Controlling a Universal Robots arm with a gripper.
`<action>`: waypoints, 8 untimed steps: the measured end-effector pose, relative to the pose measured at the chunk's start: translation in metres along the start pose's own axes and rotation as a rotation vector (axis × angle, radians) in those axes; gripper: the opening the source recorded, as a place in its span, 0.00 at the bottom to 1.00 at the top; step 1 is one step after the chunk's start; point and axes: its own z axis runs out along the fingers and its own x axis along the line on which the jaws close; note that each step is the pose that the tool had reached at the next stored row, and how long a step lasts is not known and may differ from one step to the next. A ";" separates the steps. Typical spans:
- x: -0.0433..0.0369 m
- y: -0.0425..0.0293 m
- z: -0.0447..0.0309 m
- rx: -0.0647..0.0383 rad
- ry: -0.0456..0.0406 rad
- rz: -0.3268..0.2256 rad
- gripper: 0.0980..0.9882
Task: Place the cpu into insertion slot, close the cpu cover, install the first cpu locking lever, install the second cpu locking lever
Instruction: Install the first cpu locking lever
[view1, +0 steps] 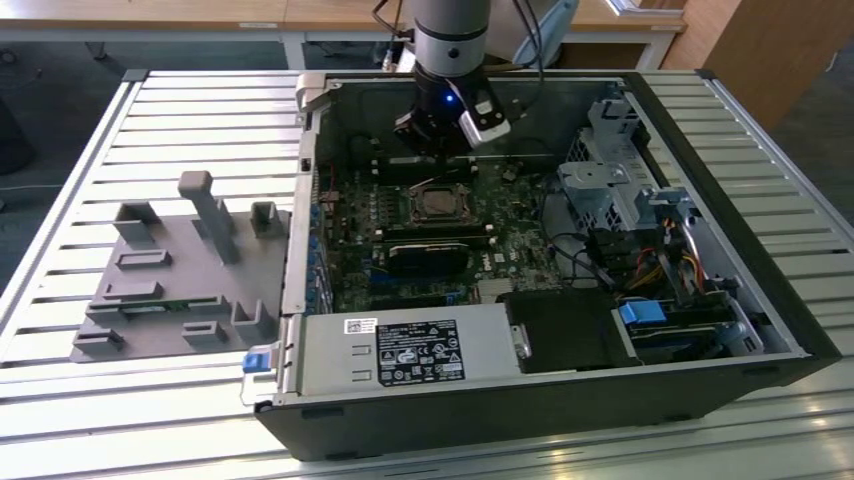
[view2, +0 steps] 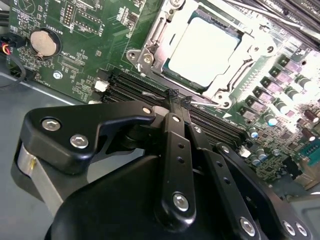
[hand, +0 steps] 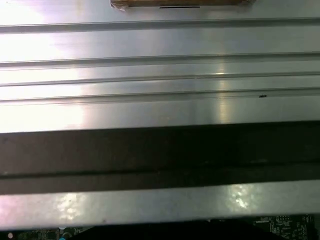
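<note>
The cpu (view2: 202, 47), a pale square chip, lies in the insertion slot (view2: 140, 56) on the green board. The silvery cpu cover (view2: 156, 35) lies flat around it as a frame. In the exterior view the cpu (view1: 435, 205) sits mid-board inside the open computer case. My gripper (view1: 438, 150) hangs just behind it. In the second wrist view my gripper (view2: 176, 97) is shut, its black fingertips meeting at a thin wire locking lever (view2: 152, 93) that runs along the socket's edge. I cannot tell whether the wire is clamped between the tips or only touched.
Long black memory slots (view2: 125, 85) run beside the socket under my fingers. A round coin battery (view2: 42, 42) sits on the board. A power supply (view1: 400, 350) and a drive cage (view1: 614, 190) crowd the case. A grey fixture (view1: 187, 270) stands on the slatted table (hand: 160, 65).
</note>
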 end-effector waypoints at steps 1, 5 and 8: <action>-0.0010 0.0001 0.0004 0.000 0.0000 0.000 0.01; -0.0042 0.0002 0.0020 0.000 0.0000 0.000 0.01; -0.0068 0.0003 0.0035 0.000 0.0000 0.000 0.01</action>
